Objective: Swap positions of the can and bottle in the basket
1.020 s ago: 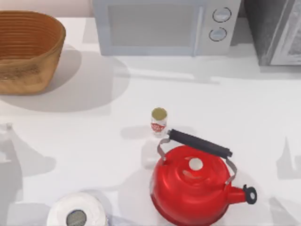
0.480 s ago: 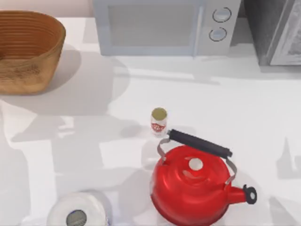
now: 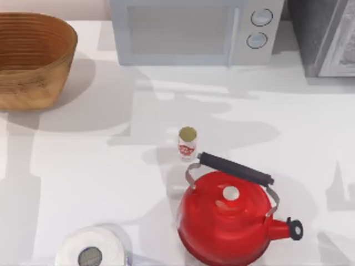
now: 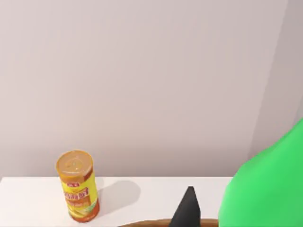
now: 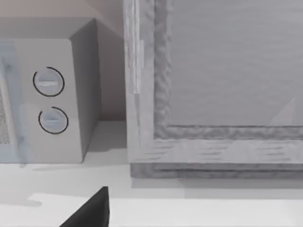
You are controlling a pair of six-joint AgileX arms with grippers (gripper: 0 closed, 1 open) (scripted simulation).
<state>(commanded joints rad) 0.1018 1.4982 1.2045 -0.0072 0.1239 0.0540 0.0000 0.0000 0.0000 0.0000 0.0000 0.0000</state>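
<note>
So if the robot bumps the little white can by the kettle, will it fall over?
Probably, quite easily. The can stands upright, taller than wide, so a high push may tip it. Being round, it would likely roll, perhaps against the red kettle close beside it.

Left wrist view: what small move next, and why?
Probably raise the left gripper with the bottle, if gripped: it sits beside the bottle over the basket, while the yellow can stands on the table by the basket. Right gripper faces the microwave.

White table (image 3: 83,166) carries basket (image 3: 33,61), microwave (image 3: 188,30), can (image 3: 187,143) (upright), red kettle (image 3: 227,219), paper roll (image 3: 91,249)
</note>
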